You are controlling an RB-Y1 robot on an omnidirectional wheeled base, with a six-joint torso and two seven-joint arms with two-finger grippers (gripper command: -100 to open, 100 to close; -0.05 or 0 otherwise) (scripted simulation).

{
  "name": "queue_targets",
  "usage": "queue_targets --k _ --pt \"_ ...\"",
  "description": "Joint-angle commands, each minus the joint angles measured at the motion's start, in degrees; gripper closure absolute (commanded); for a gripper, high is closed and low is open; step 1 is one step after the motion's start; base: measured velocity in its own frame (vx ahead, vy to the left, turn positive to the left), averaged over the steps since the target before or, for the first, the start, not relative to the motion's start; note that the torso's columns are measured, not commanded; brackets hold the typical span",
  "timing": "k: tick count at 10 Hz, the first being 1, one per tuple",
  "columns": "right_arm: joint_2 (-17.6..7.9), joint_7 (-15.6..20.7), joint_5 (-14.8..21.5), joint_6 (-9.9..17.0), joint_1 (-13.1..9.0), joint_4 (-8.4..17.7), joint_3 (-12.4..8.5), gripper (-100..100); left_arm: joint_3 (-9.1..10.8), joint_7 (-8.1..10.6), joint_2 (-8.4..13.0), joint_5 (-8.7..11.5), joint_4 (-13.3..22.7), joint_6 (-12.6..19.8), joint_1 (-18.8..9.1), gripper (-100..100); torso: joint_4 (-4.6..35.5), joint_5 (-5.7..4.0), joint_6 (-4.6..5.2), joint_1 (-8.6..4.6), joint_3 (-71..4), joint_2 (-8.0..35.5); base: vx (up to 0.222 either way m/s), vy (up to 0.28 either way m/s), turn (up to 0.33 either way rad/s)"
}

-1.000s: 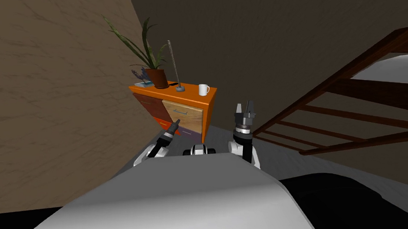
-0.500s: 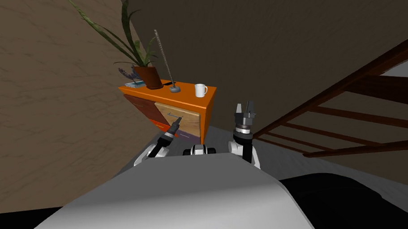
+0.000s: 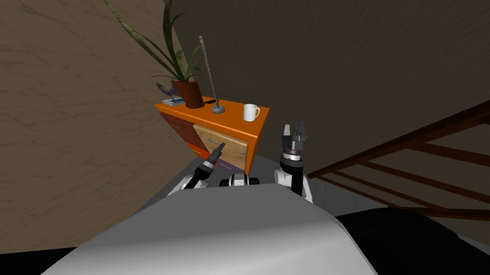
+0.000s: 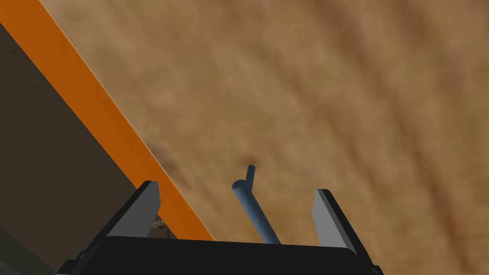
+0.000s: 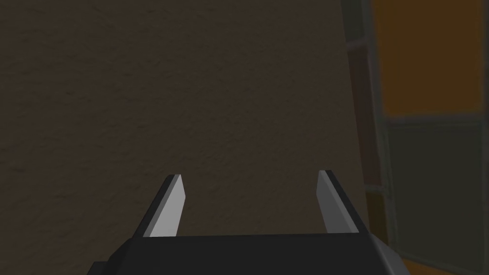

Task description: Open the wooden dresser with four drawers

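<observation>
Orange dresser [image 3: 233,111] is set by the wall, ahead-left. Its light-wood upper drawer [image 4: 310,95] is faced by L gripper [image 4: 236,187], wide open, nothing held. R gripper [image 3: 294,130] is held aside, open, empty. Grey bar handle [image 4: 255,215] is straddled near its end only. If closed here, slip-off on pull is judged likely, or a finger snagged on the orange frame.

No legible text (labels, numbers) anywhere

plant [image 3: 187,92] left and mug [image 3: 250,112] right on dresser [image 3: 233,112], drawer handle [image 4: 255,212] between fingers of left claw [image 4: 235,187], right claw [image 3: 294,129] right of dresser
</observation>
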Motion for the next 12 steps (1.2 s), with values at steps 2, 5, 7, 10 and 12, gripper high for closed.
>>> queue_targets --k 2,5,7,10,12 --pt "0.01 0.0 0.0 0.01 -0.03 0.01 0.01 0 2.21 0.64 0.14 0.8 2.53 -1.37 -0.66 100 0.12 -0.01 0.02 -0.04 0.25 0.36 -0.068 -0.013 -0.169" --pt "0.01 0.0 0.0 0.01 -0.03 0.01 0.01 0 6.36 2.22 1.02 2.52 6.24 -2.87 -2.38 100 -0.04 0.01 0.06 -0.07 0.09 0.07 -0.135 -0.03 -0.163" --pt "0.01 0.0 0.0 0.01 -0.03 0.01 0.01 0 6.77 2.29 0.92 2.66 7.21 -3.37 -3.01 100 -0.13 0.02 0.09 -0.09 -0.05 -0.15 -0.089 -0.015 -0.083" --pt "0.0 0.0 0.0 0.01 -0.02 0.01 0.0 0 5.8 2.1 0.9 2.38 3.62 -0.02 -1.89 100 0.05 0.02 0.0 0.12 0.06 0.09 -0.086 0.071 0.032" --pt "0.0 0.0 0.0 0.01 -0.02 0.01 0.0 0 5.48 2.04 0.84 2.29 3.33 0.2 -1.57 100 0.14 -0.01 -0.1 0.15 0.09 0.14 -0.079 0.063 0.01"
